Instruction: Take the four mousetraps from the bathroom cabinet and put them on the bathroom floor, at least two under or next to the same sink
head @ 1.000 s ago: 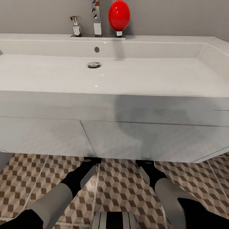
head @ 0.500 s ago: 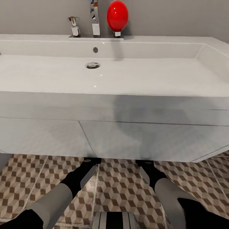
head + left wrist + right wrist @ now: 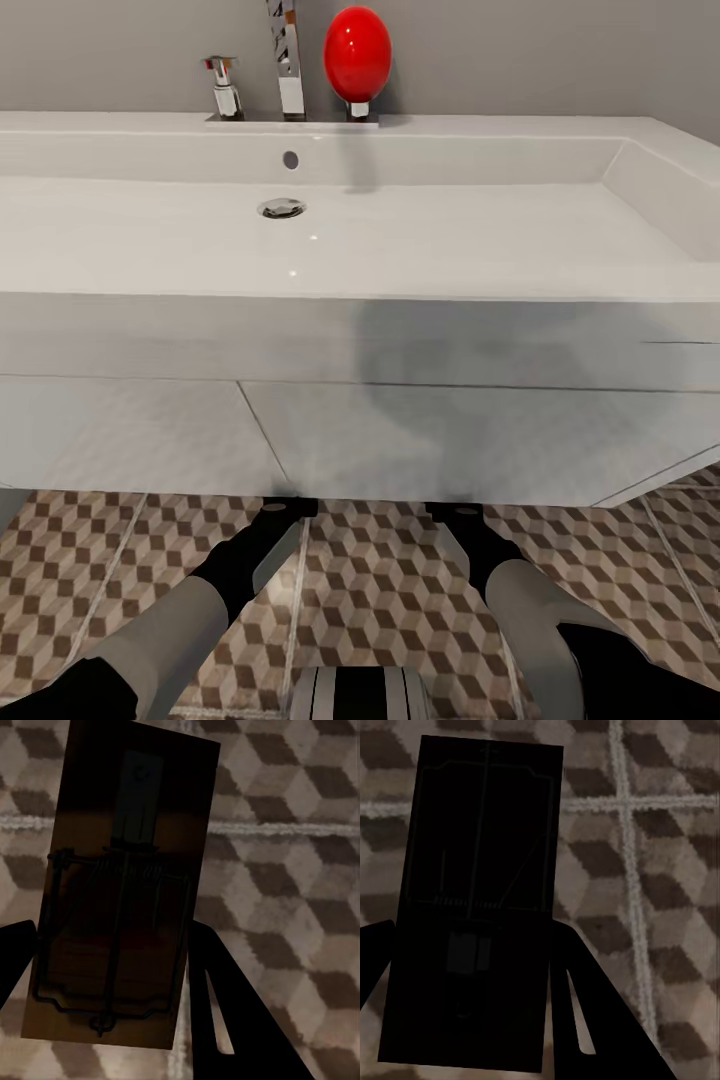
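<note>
White sink (image 3: 400,240) stands straight ahead, both arms reaching under its vanity above the cube-patterned bathroom floor (image 3: 380,590). Beneath the sink, the left hand (image 3: 112,967) is clamped on a brown mousetrap (image 3: 120,885), and the right hand (image 3: 472,967) grips a second, shadowed mousetrap (image 3: 480,900).

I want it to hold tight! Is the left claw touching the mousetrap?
Touching. In the left wrist view, the left claw has its fingers against both sides of the mousetrap.
</note>
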Robot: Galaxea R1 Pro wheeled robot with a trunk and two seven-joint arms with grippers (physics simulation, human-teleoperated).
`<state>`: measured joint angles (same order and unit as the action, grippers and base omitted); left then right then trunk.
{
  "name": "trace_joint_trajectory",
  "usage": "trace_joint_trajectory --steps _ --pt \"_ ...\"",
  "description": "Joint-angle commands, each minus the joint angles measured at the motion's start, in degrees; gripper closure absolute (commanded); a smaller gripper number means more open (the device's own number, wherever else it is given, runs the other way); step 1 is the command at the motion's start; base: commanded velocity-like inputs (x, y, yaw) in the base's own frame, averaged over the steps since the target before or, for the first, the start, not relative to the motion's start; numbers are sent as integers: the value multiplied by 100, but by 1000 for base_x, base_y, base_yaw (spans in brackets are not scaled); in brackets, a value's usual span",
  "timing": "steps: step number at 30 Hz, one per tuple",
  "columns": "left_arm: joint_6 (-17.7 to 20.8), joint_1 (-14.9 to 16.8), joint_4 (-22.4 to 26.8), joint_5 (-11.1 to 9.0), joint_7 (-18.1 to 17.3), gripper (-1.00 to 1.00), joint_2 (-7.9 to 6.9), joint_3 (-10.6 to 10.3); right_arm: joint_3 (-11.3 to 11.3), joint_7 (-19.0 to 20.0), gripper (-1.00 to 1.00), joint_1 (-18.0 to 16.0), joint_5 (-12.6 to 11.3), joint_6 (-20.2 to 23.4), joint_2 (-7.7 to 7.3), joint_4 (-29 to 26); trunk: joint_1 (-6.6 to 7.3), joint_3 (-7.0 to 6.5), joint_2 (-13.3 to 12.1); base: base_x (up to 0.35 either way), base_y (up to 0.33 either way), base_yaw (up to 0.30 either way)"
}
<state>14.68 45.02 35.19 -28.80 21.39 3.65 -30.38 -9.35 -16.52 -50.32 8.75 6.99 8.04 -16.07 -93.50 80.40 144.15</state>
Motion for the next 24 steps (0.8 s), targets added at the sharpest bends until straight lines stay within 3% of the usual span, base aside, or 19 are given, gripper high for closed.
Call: trace_joint_trajectory --steps 1,24 --pt "17 4 226 -25 41 100 -4 -38 -50 0 100 -5 33 30 5 -151 2 -3 2 0 0 -184" --pt "-20 2 246 -29 41 100 -75 -13 7 0 100 -41 80 -81 31 -139 2 -12 2 0 0 -15"
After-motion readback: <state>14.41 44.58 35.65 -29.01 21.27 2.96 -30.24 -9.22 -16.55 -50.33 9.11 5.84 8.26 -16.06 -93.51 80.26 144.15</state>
